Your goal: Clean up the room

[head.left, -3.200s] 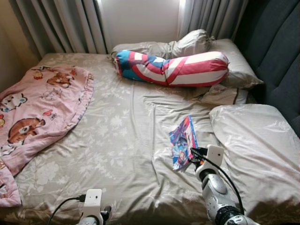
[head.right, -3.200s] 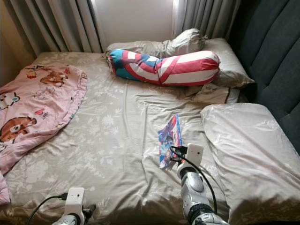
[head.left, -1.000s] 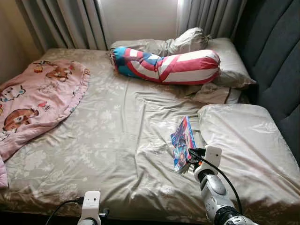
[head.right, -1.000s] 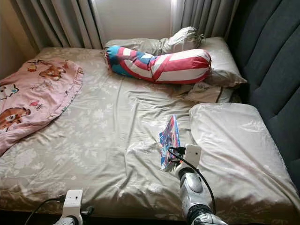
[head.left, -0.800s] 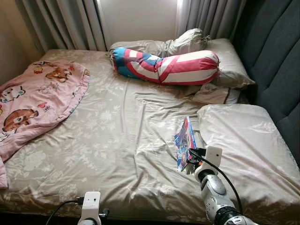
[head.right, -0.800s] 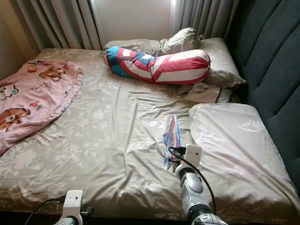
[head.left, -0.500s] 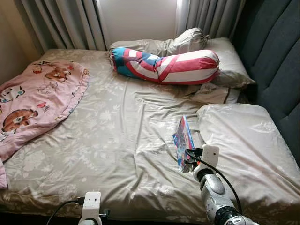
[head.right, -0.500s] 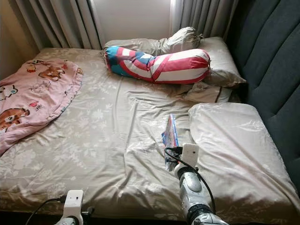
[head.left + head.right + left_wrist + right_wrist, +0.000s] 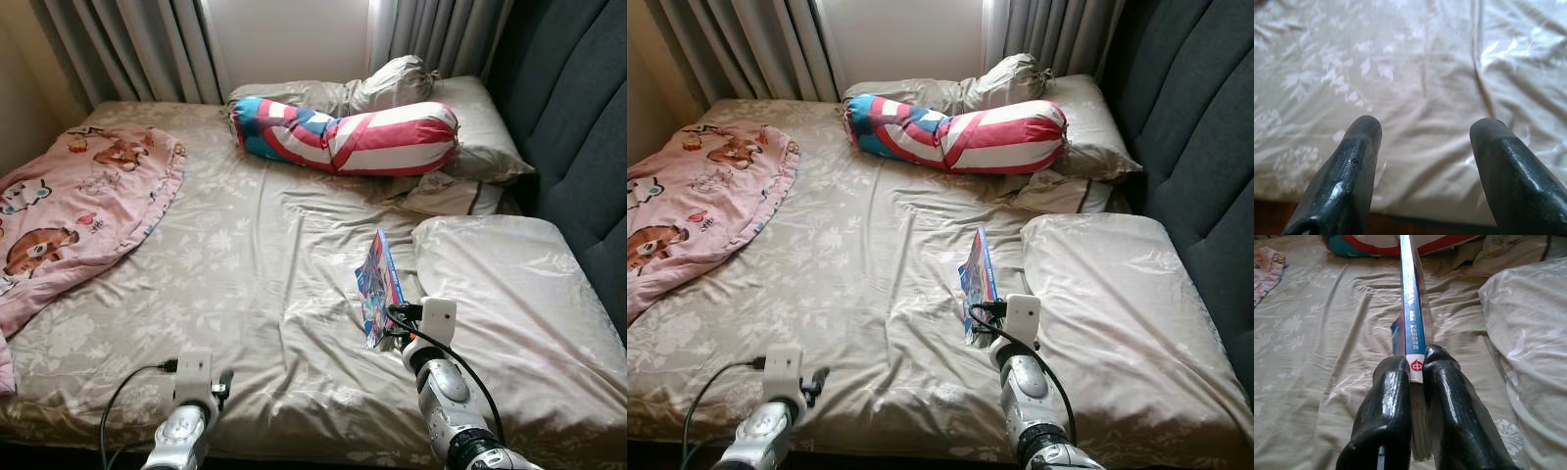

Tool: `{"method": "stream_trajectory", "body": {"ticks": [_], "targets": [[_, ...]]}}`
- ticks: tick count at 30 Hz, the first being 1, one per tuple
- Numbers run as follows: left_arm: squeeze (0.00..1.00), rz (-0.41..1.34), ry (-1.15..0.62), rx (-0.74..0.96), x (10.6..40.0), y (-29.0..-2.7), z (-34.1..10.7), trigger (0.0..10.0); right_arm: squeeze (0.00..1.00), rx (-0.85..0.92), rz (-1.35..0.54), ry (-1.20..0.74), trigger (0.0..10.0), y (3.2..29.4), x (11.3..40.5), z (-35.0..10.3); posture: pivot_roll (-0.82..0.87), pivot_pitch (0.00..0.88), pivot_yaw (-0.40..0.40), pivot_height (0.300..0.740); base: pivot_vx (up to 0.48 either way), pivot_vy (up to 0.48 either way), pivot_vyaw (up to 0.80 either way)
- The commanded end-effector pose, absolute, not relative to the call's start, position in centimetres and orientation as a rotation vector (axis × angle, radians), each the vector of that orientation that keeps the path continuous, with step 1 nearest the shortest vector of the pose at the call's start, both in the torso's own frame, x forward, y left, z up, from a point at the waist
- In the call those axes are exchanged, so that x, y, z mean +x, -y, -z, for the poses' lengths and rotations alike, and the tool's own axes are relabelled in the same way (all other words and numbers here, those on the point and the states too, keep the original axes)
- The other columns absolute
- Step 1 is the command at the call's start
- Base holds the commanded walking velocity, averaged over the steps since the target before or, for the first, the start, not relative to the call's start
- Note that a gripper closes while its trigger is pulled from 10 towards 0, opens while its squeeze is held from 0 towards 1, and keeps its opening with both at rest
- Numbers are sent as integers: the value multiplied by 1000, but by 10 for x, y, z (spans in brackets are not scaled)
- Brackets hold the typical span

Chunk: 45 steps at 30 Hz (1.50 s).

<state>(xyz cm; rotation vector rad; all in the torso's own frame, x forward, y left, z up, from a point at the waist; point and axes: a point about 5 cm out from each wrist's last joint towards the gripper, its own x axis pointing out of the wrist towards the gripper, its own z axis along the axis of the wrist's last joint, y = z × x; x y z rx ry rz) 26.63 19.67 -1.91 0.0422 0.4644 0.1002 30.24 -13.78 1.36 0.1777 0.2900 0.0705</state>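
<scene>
Status: right claw [image 9: 1418, 369] is pinched on the book [image 9: 378, 284], fingers [image 9: 1388, 401] clamped either side of the spine end. Book is tipped up on edge, lower end in the claw, just beside the near pillow [image 9: 509, 294], above the bed sheet [image 9: 245, 284]. Thin, glossy cover; looks like a comic or kids' book, can't read the title.

Left claw [image 9: 1422, 142] is spread wide, nothing between the fingers, hovering over the sheet near the bed's front edge, well apart from the book. On the move as far as I can tell.

Progress, my read: early. One item in hand, not yet put anywhere. No shelf or bin in view, so drop-off spot unknown.

Left to do, judging by the bed:
- pink blanket [image 9: 69, 215] is bunched on the robot's left side, part hanging off the edge, needs folding or spreading
- striped bolster [image 9: 348, 137] lies askew along the window side, resting on the far pillows [image 9: 470, 122]
- crumpled grey bundle [image 9: 392, 83] behind the bolster, prob. a pillowcase or sheet, can't tell
- sheet wrinkled mid-bed, needs smoothing

Risk: grip is on a narrow edge of a slick book, so it may pivot or slip during carry. Would keep it low and move slow.
</scene>
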Motion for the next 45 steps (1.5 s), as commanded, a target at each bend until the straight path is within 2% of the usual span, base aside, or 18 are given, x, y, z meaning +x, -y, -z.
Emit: {"method": "stream_trajectory", "body": {"ticks": [1, 13, 21, 34, 39, 45], "targets": [[0, -94, -445, 30, 266, -194, 18, 10000, 0, 168, -90, -215, 10000, 136, 310, -26, -77, 29, -24, 740, 0, 0, 0], [0, -104, -422, 0, 267, -184, 18, 10000, 0, 141, -111, -256, 10000, 133, 308, -21, -80, 38, -26, 740, 0, 0, 0], [0, -97, -418, -1, 266, -181, 19, 10000, 0, 131, -123, -275, 10000, 131, 305, -18, -81, 41, -27, 680, 0, 0, 0], [0, -51, -332, 33, 282, -174, 3, 10000, 0, 125, -112, -287, 10000, 134, 303, -15, -83, 47, -31, 680, 0, 0, 0], [0, -51, -322, 36, 284, -174, 1, 10000, 0, 130, -128, -278, 10000, 131, 303, -15, -85, 46, -30, 642, 0, 0, 0], [0, -56, -321, 38, 284, -175, 1, 10000, 0, 137, -104, -287, 10000, 135, 302, -14, -84, 42, -30, 642, 0, 0, 0]]}}
